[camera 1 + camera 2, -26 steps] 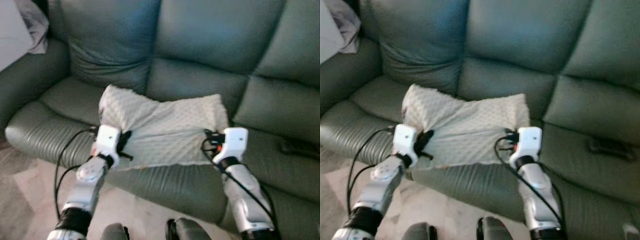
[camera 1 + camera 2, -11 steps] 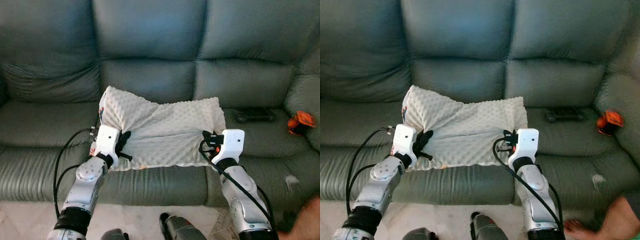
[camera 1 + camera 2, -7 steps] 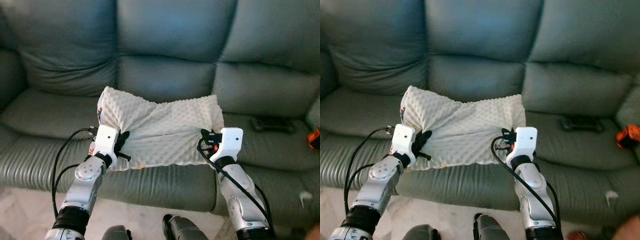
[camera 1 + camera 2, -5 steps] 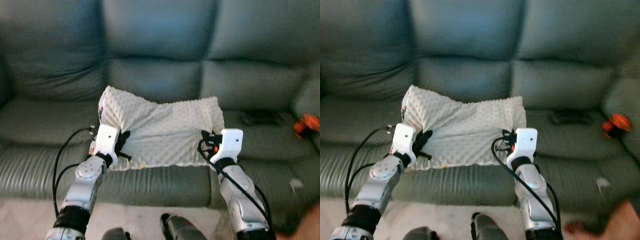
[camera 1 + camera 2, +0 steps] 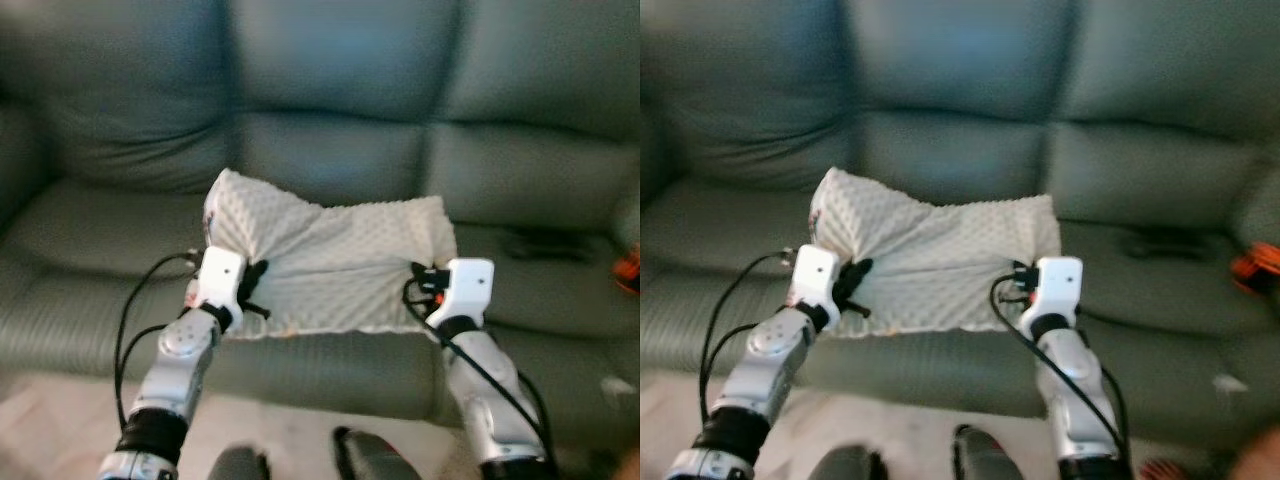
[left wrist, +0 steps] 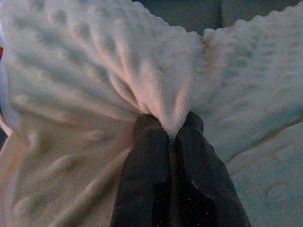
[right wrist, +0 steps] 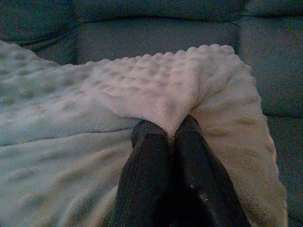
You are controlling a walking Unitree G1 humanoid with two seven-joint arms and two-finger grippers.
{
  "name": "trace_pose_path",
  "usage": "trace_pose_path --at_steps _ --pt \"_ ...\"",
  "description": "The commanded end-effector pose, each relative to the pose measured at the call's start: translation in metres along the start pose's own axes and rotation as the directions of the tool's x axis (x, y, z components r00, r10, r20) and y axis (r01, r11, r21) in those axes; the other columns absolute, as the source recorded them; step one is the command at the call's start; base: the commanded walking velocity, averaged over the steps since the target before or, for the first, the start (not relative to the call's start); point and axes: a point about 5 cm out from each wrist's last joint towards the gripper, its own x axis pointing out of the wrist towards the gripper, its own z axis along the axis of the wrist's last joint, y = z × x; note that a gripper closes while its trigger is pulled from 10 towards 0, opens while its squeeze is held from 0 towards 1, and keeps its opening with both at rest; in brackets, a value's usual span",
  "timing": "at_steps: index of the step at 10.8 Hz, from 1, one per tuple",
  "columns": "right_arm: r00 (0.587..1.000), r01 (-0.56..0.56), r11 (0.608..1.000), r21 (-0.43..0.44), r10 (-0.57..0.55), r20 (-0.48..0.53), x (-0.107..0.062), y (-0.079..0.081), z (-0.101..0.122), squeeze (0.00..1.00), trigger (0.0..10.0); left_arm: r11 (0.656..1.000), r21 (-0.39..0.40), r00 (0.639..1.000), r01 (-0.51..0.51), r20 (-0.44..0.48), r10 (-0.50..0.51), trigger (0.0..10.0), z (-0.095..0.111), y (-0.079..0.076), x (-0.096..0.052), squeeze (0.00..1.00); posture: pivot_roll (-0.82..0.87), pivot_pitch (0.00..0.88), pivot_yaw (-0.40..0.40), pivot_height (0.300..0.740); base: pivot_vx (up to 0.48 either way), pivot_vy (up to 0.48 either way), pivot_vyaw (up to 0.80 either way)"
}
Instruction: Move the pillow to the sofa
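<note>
view has swung a bit left since 0.5 s ago, grip on pillow unchanged. left gripper (image 6: 173,135) clamped on a fold at the pillow (image 5: 335,260) left edge, right gripper (image 7: 169,133) pinching its right edge. pillow held between them over the sofa (image 5: 330,130) middle seat.

Right gripper (image 7: 168,130) pinched tight on a fold of the dimpled white pillow (image 7: 156,90), fabric bunched between both fingers (image 7: 144,165). Behind, sofa (image 7: 156,38) backrest, dark green, seams visible.
</note>
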Motion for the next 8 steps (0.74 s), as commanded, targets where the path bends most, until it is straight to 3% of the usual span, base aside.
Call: trace_pose_path --at_steps 1,3,5,8 --pt "1.000 0.001 1.000 0.008 -0.001 0.017 -0.0006 0.0006 0.0011 0.00 10.0 1.000 -0.003 1.000 -0.017 -0.016 0.017 10.0 -0.0026 0.0054 -0.0033 0.00 -0.09 0.125 0.000 0.740 0.000 0.446 0.00" --pt "1.000 -0.002 1.000 0.007 0.001 0.017 -0.0011 0.0009 0.0006 0.00 10.0 1.000 0.010 1.000 -0.004 0.000 0.004 10.0 -0.0018 0.0033 -0.0040 0.00 -0.09 0.125 0.000 0.740 0.000 0.450 0.00" --pt "1.000 -0.002 1.000 0.007 0.001 0.017 -0.0011 0.0013 0.0005 0.00 10.0 1.000 0.010 1.000 0.001 0.009 -0.002 10.0 -0.0007 0.0011 -0.0039 0.00 -0.09 0.124 -0.002 0.740 0.000 0.000 0.00" --pt "1.000 -0.003 1.000 0.007 0.003 0.011 -0.0005 0.0017 -0.0005 0.00 10.0 1.000 -0.005 0.999 0.026 0.019 -0.026 10.0 0.0005 -0.0017 -0.0043 0.00 -0.09 0.124 -0.001 0.740 0.000 0.000 -0.77"
